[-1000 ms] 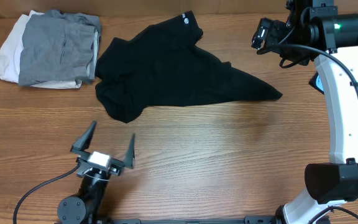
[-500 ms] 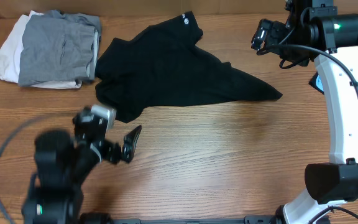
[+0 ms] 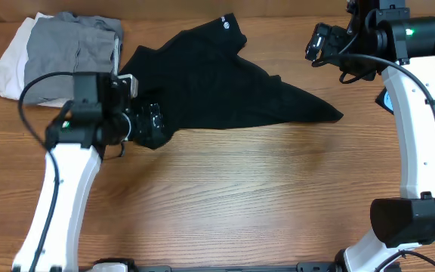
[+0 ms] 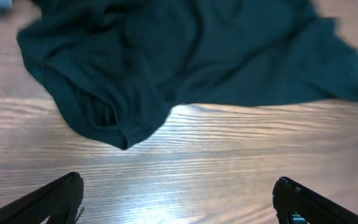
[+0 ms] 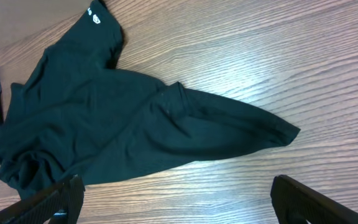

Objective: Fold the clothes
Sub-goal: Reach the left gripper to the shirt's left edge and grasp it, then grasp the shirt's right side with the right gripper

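Just beyond the spread left tool (image 4: 178, 183) lies the black shirt (image 4: 166, 50).

Wood-grain table (image 3: 263, 189) fills the view w/ soft glare patches; no walls visible.

Left claw (image 4: 178, 182) hangs wide open and empty; right claw (image 5: 176, 182) likewise spread wide, gripping nothing
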Robot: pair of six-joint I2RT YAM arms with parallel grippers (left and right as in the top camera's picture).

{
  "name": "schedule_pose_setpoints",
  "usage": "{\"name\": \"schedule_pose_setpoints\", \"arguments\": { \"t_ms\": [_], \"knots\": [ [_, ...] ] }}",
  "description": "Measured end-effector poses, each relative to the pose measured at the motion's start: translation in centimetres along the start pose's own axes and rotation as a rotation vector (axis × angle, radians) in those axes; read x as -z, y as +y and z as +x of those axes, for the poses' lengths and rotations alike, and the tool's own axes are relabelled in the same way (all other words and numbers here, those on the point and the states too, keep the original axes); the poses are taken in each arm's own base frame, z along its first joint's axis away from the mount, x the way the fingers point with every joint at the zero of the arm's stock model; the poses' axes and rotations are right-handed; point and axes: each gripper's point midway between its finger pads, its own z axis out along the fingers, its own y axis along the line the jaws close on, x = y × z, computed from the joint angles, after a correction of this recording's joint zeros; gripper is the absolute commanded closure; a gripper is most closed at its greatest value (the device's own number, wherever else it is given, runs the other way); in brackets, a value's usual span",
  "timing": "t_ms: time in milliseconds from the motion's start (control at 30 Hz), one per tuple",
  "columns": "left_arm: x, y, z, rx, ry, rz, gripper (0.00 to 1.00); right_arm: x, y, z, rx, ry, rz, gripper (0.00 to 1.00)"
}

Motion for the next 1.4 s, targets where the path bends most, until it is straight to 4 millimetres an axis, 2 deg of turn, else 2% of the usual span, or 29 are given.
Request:
{"name": "schedule_pose_setpoints", "arguments": {
  "t_ms": [233,367,500,633,933,1067,1100,1200,1233,1267,1300,1400],
  "knots": [
    [-6.4,4.3,1.0,0.12,0.127,-0.163,0.0,0.0,0.0,0.1,-0.001,0.004,0.001,0.0],
    [-8.0,7.0,1.1,0.218,0.138,-0.241,0.0,0.0,0.0,0.1,-0.001,0.004,0.001,0.0],
    [-9.8,9.5,2.4,0.297,0.198,-0.299,0.04,0.0,0.0,0.1,-0.001,0.004,0.002,0.0],
    [-11.3,10.2,3.0,0.32,0.222,-0.313,0.05,0.0,0.0,0.1,-0.001,0.005,0.002,0.0],
    [-12.1,10.3,1.5,0.323,0.159,-0.302,0.09,-0.3,-0.2,0.4,-0.002,0.018,0.007,0.0],
    [-13.0,10.7,1.9,0.327,0.177,-0.31,0.11,-1.1,-0.6,1.2,-0.006,0.047,0.019,0.0],
    [-13.3,10.8,2.2,0.329,0.187,-0.312,0.15,-1.1,-0.6,1.2,-0.011,0.049,0.02,0.0],
    [-13.9,11.1,2.6,0.337,0.203,-0.322,0.39,-1.1,-0.7,1.3,-0.032,0.05,0.023,0.0],
    [-13.9,11.1,2.5,0.343,0.2,-0.319,0.52,-1.1,-0.7,1.3,-0.037,0.051,0.024,0.0],
    [-14.0,11.1,2.5,0.341,0.199,-0.32,0.71,-1.2,-0.8,1.3,-0.041,0.052,0.024,0.0],
    [-14.0,11.1,2.5,0.344,0.2,-0.318,0.74,-1.2,-0.8,1.3,-0.047,0.054,0.026,0.0],
    [-14.1,11.1,2.6,0.35,0.204,-0.32,0.73,-1.9,-0.8,1.5,-0.057,0.076,0.027,0.0]
  ]
}}
